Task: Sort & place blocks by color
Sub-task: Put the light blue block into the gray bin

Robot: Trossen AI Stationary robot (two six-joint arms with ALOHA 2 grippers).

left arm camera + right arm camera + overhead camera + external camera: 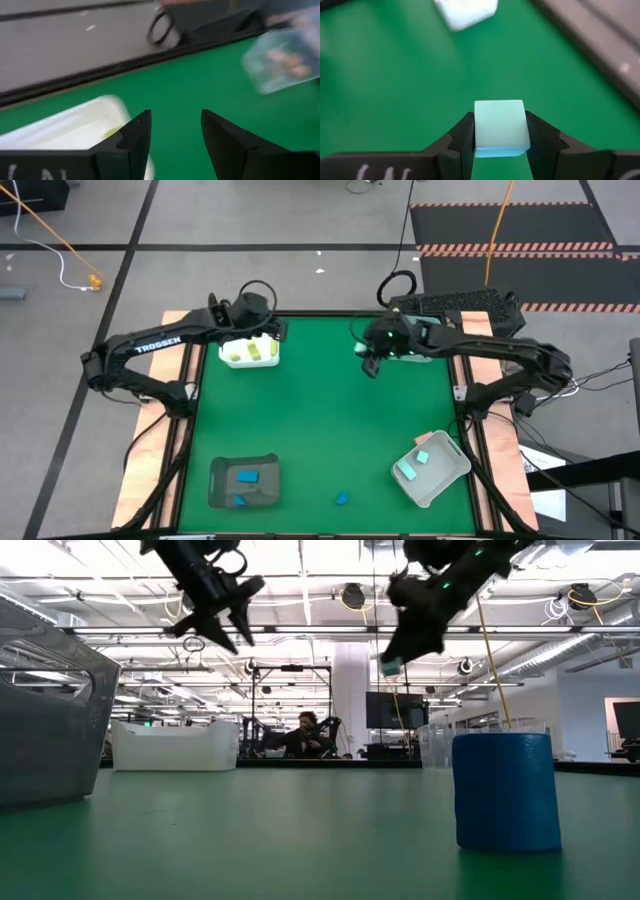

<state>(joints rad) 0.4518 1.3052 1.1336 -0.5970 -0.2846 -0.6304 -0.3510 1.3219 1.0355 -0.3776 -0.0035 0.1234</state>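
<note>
My right gripper (371,364) hangs high over the far middle of the green table, shut on a mint green cube (500,127), which also shows in the low view (390,665). My left gripper (275,332) is open and empty, raised at the far left beside a white tray (250,352) that holds yellow-lime blocks (112,133). A blue cylinder (505,790) stands on its end near the front edge (342,499). A dark tray (245,480) holds blue blocks. A pale tray (430,468) holds mint blocks. My right gripper pinches the mint cube by two opposite side faces (479,131) between its two fingers. The cube sits at the fingers' free ends and is lifted well clear of the table, its faces square to the fingers.
A clear tray (285,57) with pink blocks stands at the far right, beside my right arm. Open green table lies in the middle between the trays. A person sits in the room behind the table (305,735).
</note>
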